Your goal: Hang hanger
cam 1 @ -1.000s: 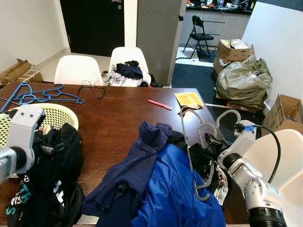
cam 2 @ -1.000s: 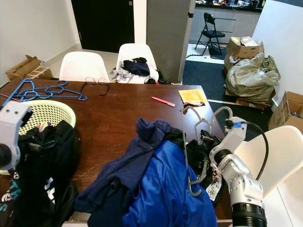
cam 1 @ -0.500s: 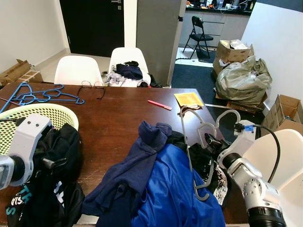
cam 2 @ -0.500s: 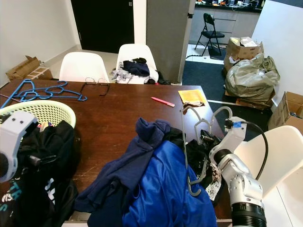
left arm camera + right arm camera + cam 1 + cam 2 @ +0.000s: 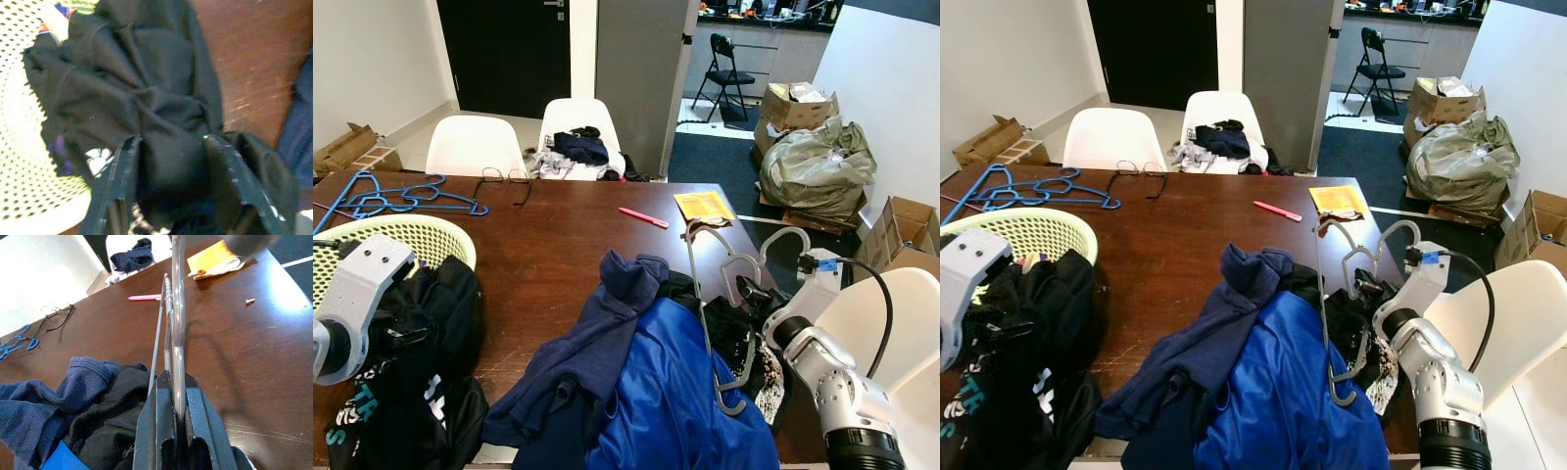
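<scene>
Right hand (image 5: 173,396) in lower right of frame is clamped on grey hanger (image 5: 705,294), long axis running up-frame over clothes pile (image 5: 636,392) on surface (image 5: 558,235); left hand (image 5: 171,161), spread wide over black garment (image 5: 146,88), sits lower left, farther off

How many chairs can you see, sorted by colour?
White chairs: 3
Black folding chair: 1
Total: 4
</scene>
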Robot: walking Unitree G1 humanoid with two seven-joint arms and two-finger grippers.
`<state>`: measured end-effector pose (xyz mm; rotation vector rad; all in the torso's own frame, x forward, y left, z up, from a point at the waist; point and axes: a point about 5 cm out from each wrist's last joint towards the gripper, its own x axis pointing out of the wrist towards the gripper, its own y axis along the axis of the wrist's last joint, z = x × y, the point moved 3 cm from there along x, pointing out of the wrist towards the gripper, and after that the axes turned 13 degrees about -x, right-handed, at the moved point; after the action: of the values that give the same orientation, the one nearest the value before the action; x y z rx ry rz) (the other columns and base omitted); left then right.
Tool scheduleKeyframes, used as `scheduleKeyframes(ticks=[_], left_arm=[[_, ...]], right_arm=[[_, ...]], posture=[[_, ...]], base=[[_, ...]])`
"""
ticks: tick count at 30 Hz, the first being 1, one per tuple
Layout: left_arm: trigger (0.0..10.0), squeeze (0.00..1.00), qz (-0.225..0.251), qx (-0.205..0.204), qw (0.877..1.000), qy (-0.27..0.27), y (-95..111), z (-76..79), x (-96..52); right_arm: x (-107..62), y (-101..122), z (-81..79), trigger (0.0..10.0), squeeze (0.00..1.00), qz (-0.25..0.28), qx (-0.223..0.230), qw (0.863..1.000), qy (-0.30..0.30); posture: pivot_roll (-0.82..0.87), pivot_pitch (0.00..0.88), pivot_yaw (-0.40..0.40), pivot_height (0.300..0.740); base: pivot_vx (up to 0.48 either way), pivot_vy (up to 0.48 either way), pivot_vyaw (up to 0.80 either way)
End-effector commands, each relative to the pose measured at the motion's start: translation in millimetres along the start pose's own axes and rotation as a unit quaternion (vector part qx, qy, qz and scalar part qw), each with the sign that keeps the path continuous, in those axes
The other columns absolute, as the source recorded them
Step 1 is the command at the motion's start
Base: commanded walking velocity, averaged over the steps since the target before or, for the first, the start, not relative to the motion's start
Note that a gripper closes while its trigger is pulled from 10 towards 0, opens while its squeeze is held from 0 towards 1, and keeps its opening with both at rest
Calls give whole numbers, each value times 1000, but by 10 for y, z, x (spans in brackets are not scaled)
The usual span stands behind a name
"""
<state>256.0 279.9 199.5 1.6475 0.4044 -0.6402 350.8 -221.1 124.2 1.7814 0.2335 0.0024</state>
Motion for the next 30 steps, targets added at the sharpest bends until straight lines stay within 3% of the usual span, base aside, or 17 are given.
scheduleKeyframes(ticks=[1,6,10,12,13,17,18,19,22,23,24,25,26,28,29,30], left_arm=[[0,0,-11,17,1000,4,-11,0,-17],[0,0,-37,30,999,-6,-94,4,-34],[0,0,-27,37,999,4,-55,-31,-34],[0,0,6,39,999,19,74,-91,-40],[0,0,49,54,997,32,240,-132,-60],[0,0,95,74,992,44,416,-168,-98],[0,0,173,88,978,73,751,-248,-214],[0,0,173,88,978,73,751,-248,-214],[0,0,371,114,909,152,1595,-390,-728],[0,0,394,123,896,162,1700,-387,-813],[0,0,394,123,896,162,1700,-387,-813],[0,0,441,151,870,158,1902,-293,-960],[0,0,441,151,870,158,1902,-293,-960],[0,0,497,186,838,128,2109,-114,-1122],[0,0,497,186,838,128,2109,-114,-1122],[0,0,526,210,818,101,2226,20,-1215]], right_arm=[[5,-113,5,10000,0,-24,4,1000,-5],[0,-125,3,10000,0,-26,3,1000,-4],[2,-127,5,10000,0,-26,3,1000,-4],[4,-126,11,10000,0,-25,6,1000,-5],[6,-127,14,10000,0,-25,7,1000,-6],[7,-128,17,10000,0,-25,7,1000,-6],[12,-128,15,10000,0,-24,8,1000,-6],[12,-128,15,10000,0,-24,8,1000,-6],[30,-127,8,10000,0,-21,12,1000,-9],[33,-126,9,10000,0,-20,14,1000,-10],[33,-126,9,10000,0,-20,14,1000,-10],[36,-126,13,10000,0,-18,17,1000,-11],[36,-126,13,10000,0,-18,17,1000,-11],[42,-126,10,10000,0,-17,18,1000,-12],[42,-126,10,10000,0,-17,18,1000,-12],[46,-126,8,10000,0,-16,19,1000,-12]], posture=[[54,0,-52,740],[52,0,-51,740],[51,0,-50,740],[50,0,-50,740],[50,0,-49,740],[50,0,-49,740],[52,0,-45,740],[52,0,-45,740],[57,0,-39,740],[57,0,-39,740],[57,0,-39,740],[58,0,-36,740],[58,0,-36,740],[60,0,-34,740],[60,0,-34,740],[63,0,-33,740]], base=[[0,0,0],[0,0,0],[0,0,0],[0,0,0],[0,0,0],[0,0,0],[0,0,0],[0,0,0],[0,0,0],[0,0,0],[0,0,0],[0,0,0],[0,0,0],[0,0,0],[0,0,0],[0,0,0]])
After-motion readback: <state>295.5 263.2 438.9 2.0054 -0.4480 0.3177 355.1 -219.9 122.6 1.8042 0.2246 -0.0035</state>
